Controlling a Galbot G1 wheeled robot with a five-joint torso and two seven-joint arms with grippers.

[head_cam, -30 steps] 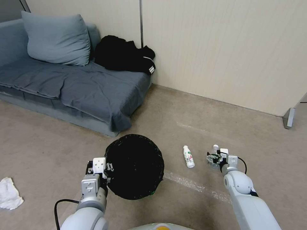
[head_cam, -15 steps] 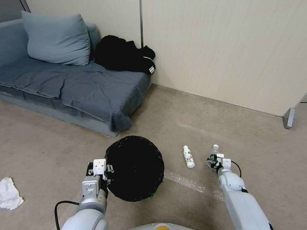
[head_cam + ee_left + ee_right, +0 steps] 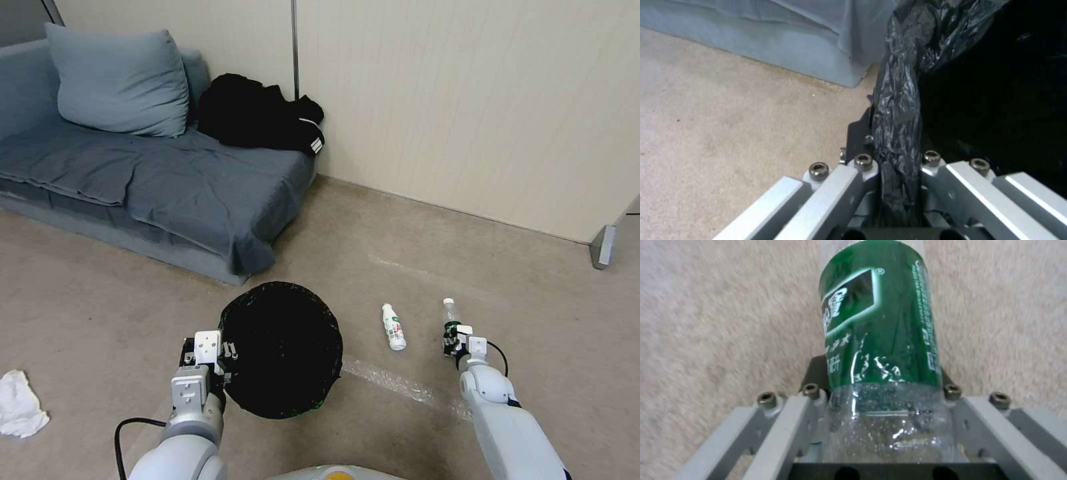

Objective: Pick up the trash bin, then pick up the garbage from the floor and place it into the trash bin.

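- A grey-blue sofa (image 3: 153,180) fills the upper left of the head view, with a cushion (image 3: 117,80) at its back and a black garment (image 3: 260,117) heaped at its right end; its front corner comes close to the bin's far rim.
- A pale wall (image 3: 467,100) runs across the top right, meeting the floor (image 3: 400,247) along a slanted line; the floor between wall and bin lies open.
- The trash bin (image 3: 280,347) sits at lower centre, seen from above as a round dark mouth; its black bag liner is crinkled and folded over the rim.
- The left tool (image 3: 217,357) is at the bin's left rim, closed narrowly on it. In the left wrist view the rim and liner (image 3: 900,133) are pinched between the two metal fingers.
- The right tool (image 3: 455,340) is at lower right, off the bin's right side, closing on the base of a clear bottle (image 3: 451,317) with a green label and white cap pointing toward the wall. The right wrist view shows the bottle (image 3: 880,340) between the closing fingers, still on the floor.
- A white bottle (image 3: 393,327) lies on the floor between the bin and the right tool, touching neither.
- A crumpled white tissue (image 3: 20,403) lies at the far lower left edge, well apart from the bin.
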